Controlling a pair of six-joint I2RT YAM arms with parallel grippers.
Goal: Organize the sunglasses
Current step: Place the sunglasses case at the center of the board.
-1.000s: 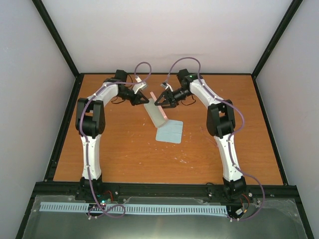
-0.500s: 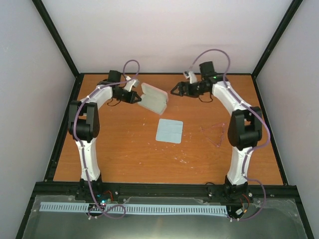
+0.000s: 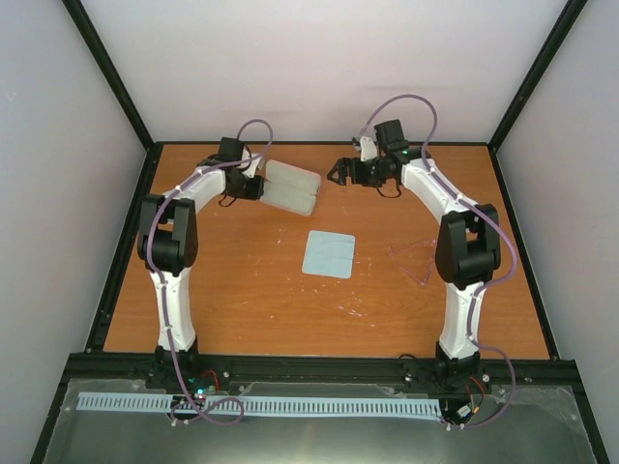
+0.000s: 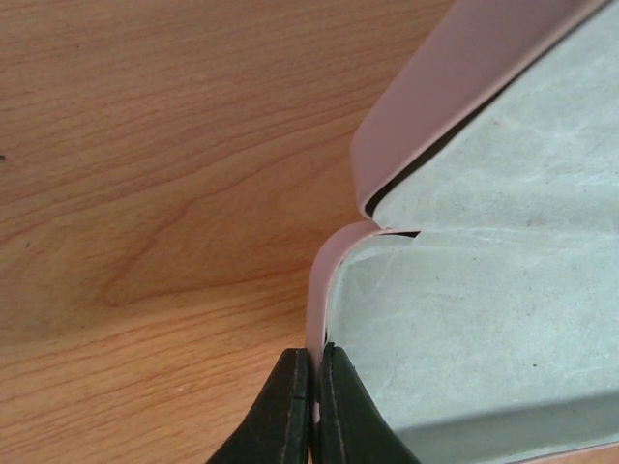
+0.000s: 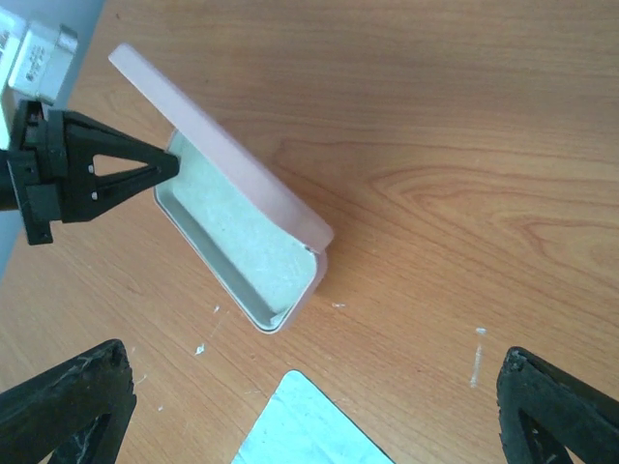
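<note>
The left tool is pinched together on the rim of the open pink case, which sits toward the far left of the worktop with its pale lining showing; the right tool hangs just to the right of the case, fingers spread wide and holding nothing. The sunglasses lie faint on the bare wood at the right, close to the right arm and well apart from the case; a light blue cloth lies flat near the middle, to their left.
</note>
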